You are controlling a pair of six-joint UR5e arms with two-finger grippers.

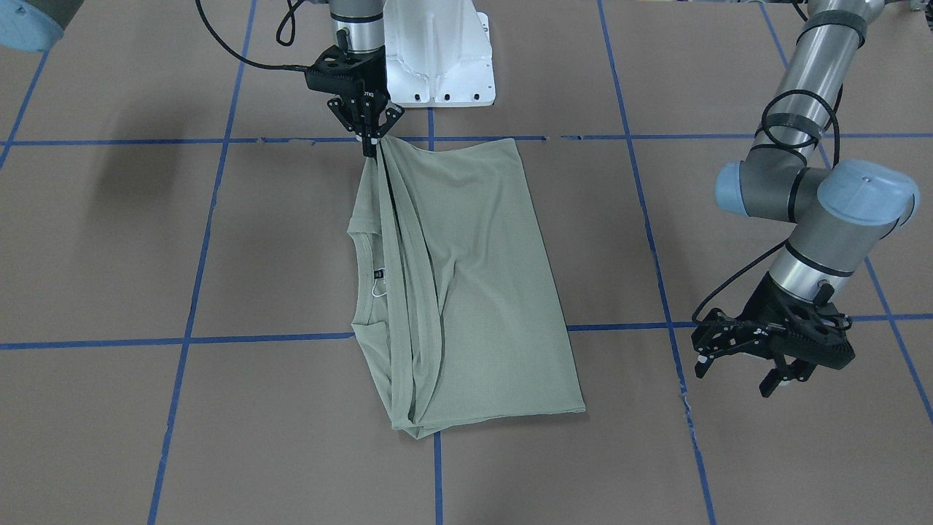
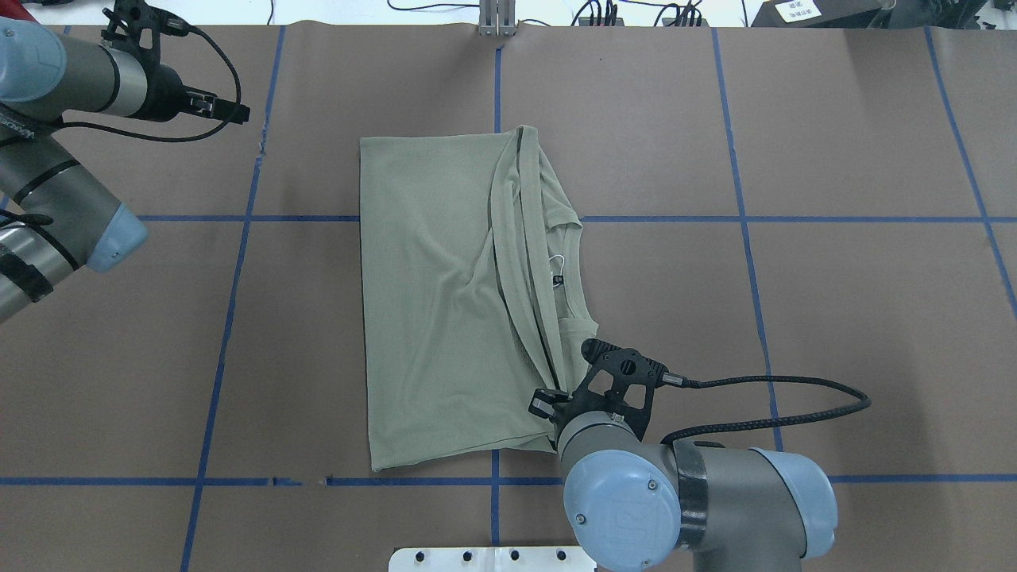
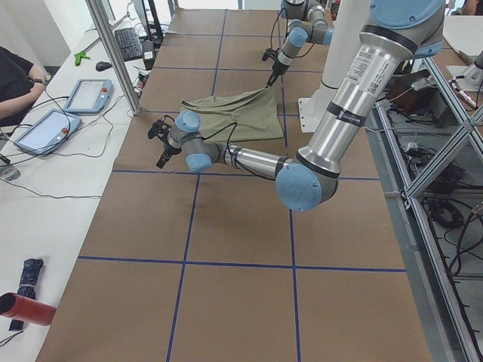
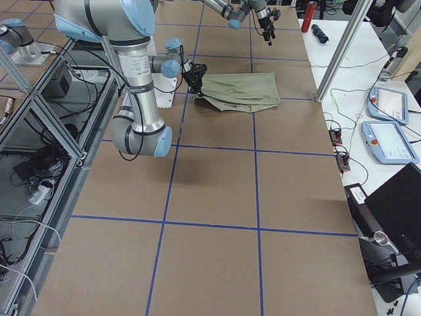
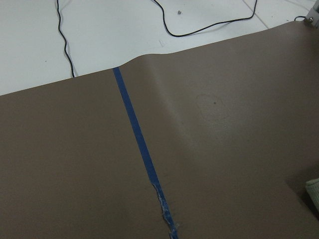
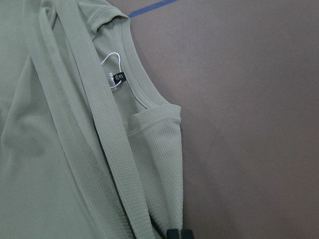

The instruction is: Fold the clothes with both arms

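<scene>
The sage-green shirt [image 1: 466, 284] lies folded in a long rectangle at the table's middle, neck label and white loop [image 2: 558, 270] showing. Narrow sleeve strips run along it. My right gripper [image 1: 370, 142] is shut on bunched cloth at the shirt's corner nearest the robot base; it also shows in the overhead view [image 2: 550, 403]. The right wrist view shows the collar [image 6: 134, 84] and the fingertips [image 6: 178, 234] at the cloth. My left gripper [image 1: 736, 368] is open and empty, above the table well off the shirt's far side. The left wrist view shows only a shirt corner [image 5: 314, 191].
The white pedestal base [image 1: 437, 58] stands just behind the right gripper. Blue tape lines [image 1: 437, 474] grid the brown table cover. A metal post [image 2: 496, 17] stands at the far edge. Tablets [image 3: 53, 128] and a seated operator [image 3: 15, 75] are beyond that edge.
</scene>
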